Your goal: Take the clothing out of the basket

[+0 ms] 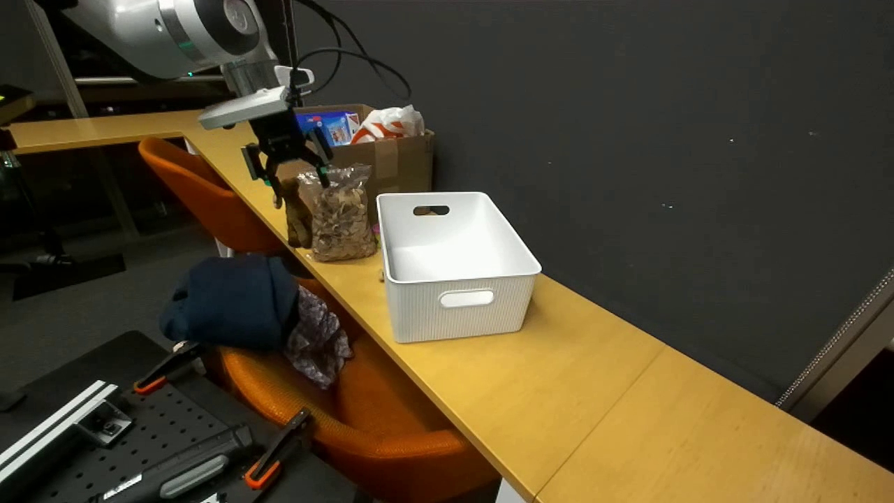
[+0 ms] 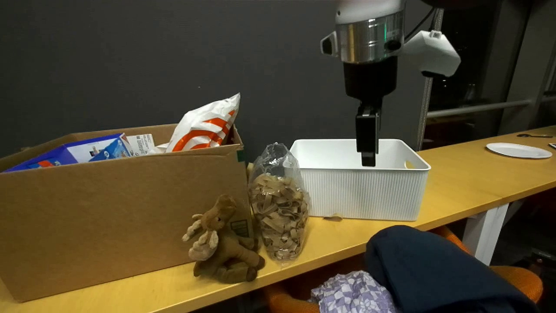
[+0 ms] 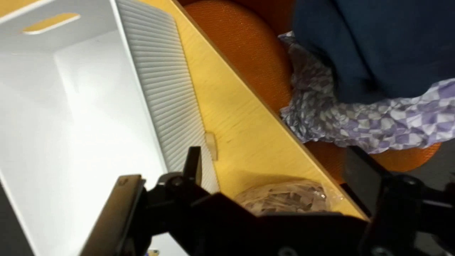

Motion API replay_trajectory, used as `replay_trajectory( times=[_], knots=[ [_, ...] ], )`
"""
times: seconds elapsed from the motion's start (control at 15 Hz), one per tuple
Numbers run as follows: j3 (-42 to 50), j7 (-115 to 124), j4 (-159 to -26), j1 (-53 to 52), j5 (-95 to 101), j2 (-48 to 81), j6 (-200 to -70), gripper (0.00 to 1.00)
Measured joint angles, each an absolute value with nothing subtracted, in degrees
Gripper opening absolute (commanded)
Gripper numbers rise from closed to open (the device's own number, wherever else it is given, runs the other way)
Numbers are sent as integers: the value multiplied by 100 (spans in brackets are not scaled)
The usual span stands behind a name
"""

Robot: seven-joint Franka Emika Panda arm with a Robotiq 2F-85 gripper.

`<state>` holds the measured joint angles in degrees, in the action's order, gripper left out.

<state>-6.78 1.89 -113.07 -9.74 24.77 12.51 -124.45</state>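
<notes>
well, my claw [image 1: 301, 192] is standing wide, gripping nothing; the dark cloth [image 1: 234, 300] and checked cloth [image 1: 318, 339] are lying on a chair [image 1: 380, 405], outside the basket [image 1: 457, 321]; i'm judging both soft and limp, the dark one heavier, best pinched at a raised fold; i'm counting two cloths, one basket, one brown box [image 2: 126, 213], one clear bag [image 2: 279, 211], one toy [image 2: 228, 256], one plate [image 2: 519, 150], two chairs
</notes>
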Motion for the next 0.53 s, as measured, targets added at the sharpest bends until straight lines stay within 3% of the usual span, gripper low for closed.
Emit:
replay_trajectory(
  times=[0.53],
  knots=[
    [-650, 1947, -11788, -993, 3181, 475, -12446, 100]
  ],
)
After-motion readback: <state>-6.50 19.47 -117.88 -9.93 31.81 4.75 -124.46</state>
